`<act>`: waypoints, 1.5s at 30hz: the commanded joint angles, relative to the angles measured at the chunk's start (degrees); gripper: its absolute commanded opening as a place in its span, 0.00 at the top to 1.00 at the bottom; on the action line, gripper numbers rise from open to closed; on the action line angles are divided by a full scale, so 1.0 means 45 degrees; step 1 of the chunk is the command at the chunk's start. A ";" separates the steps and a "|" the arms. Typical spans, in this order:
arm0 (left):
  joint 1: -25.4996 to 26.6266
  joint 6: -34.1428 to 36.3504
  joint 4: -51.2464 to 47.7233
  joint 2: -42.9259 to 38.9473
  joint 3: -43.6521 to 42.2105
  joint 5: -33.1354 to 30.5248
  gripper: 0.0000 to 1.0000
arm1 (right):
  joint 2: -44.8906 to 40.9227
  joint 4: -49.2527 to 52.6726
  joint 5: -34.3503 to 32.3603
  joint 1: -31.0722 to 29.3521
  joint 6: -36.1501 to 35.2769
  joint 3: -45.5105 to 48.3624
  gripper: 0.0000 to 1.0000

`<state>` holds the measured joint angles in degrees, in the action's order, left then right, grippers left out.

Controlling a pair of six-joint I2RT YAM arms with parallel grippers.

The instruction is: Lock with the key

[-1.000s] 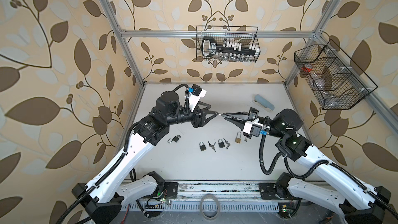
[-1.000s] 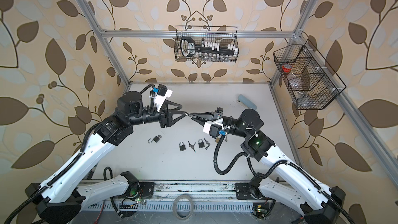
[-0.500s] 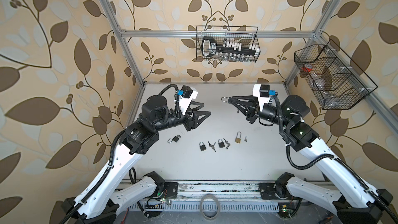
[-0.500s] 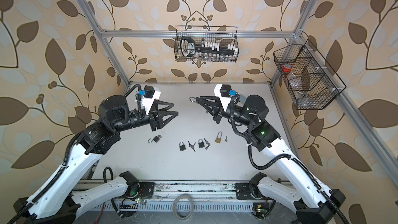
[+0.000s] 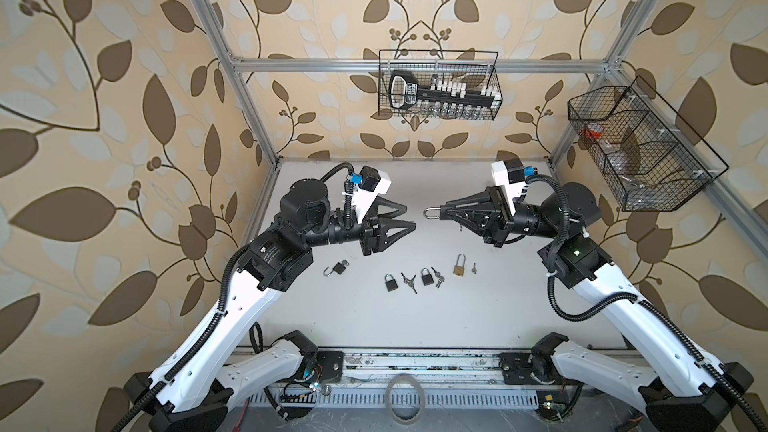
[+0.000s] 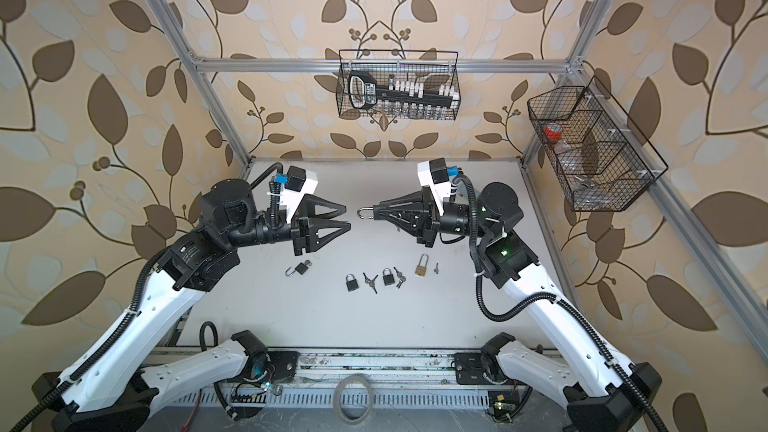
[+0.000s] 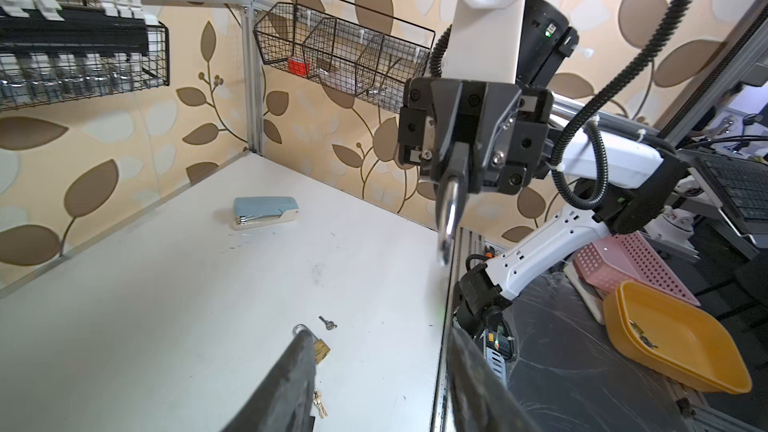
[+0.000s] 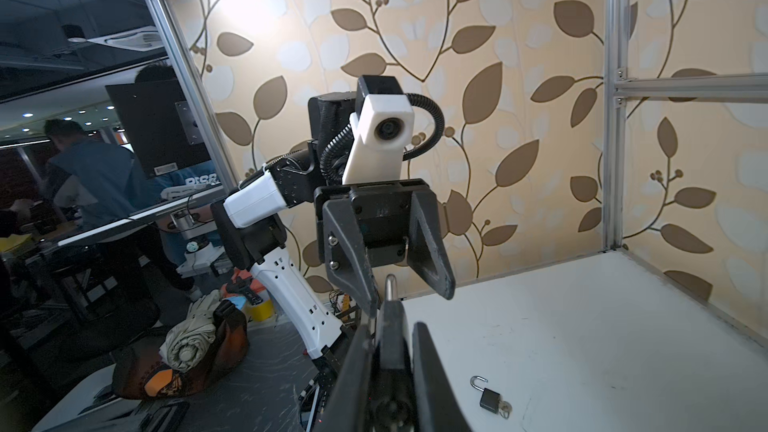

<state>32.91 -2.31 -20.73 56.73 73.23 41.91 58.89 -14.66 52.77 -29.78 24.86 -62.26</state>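
Mid-frame, padlock (image 5: 430, 213) held aloft
The right gripper (image 5: 445, 213) clamps its body, shackle protruding; left gripper (image 5: 409, 216) faces it, half-open, empty

Brass padlock (image 5: 459, 270) glossy; table (image 5: 374, 326) matt, perhaps laminate.

Beige wallpaper (image 5: 124, 76) printed with brown leaves and vines lined an aluminium-profile frame (image 5: 311, 65) around a white tabletop (image 5: 457, 317). Black wire baskets hung on the back wall (image 5: 457, 51) and the side wall (image 5: 673, 197). Beyond the enclosure, small ceiling lights (image 8: 27, 114) dotted a dim room.
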 commanded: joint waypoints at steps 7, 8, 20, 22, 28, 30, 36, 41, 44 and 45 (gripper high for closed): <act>-0.0118 -0.0542 0.1594 0.0198 0.0642 0.1924 0.62 | -0.0216 0.0019 0.0110 -0.0462 -0.0493 0.0007 1.00; -0.0120 -0.0545 0.1643 0.0158 0.0607 0.1997 0.63 | -0.0255 0.0085 0.0020 -0.0458 -0.0542 0.0008 1.00; -0.0087 -0.0523 0.1521 0.0349 0.0549 0.2398 0.76 | -0.0288 -0.0073 -0.0135 -0.0764 -0.0529 0.0007 1.00; -0.0095 -0.0561 0.1606 0.0419 0.0603 0.2538 0.82 | -0.0253 -0.0064 -0.0179 -0.0858 -0.0574 0.0003 1.00; -0.0089 -0.0562 0.1716 0.0440 0.0545 0.2583 0.92 | -0.0177 -0.0083 -0.0315 -0.0941 -0.0583 -0.0004 1.00; -0.0091 -0.0562 0.1716 0.0401 0.0533 0.2581 0.92 | -0.0143 -0.0064 -0.0404 -0.0987 -0.0598 0.0009 1.00; -0.0092 -0.0298 0.1623 0.0114 0.0413 0.2196 0.77 | -0.0031 0.0275 -0.0787 -0.1021 -0.0302 -0.0089 1.00; -0.0104 -0.0379 0.1701 0.0186 0.0465 0.2282 0.84 | 0.0093 0.0405 -0.0858 -0.1114 -0.0191 -0.0198 1.00; -0.0089 -0.0435 0.1756 0.0245 0.0481 0.2375 0.88 | 0.0153 0.0391 -0.0914 -0.1165 -0.0186 -0.0193 1.00; -0.0088 -0.0425 0.1756 0.0264 0.0489 0.2405 0.90 | 0.0164 0.0371 -0.0933 -0.1164 -0.0173 -0.0215 1.00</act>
<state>32.91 -4.62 -15.55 58.52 74.17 52.03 59.44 -12.45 49.30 -34.68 23.40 -62.26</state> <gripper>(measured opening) 0.110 0.146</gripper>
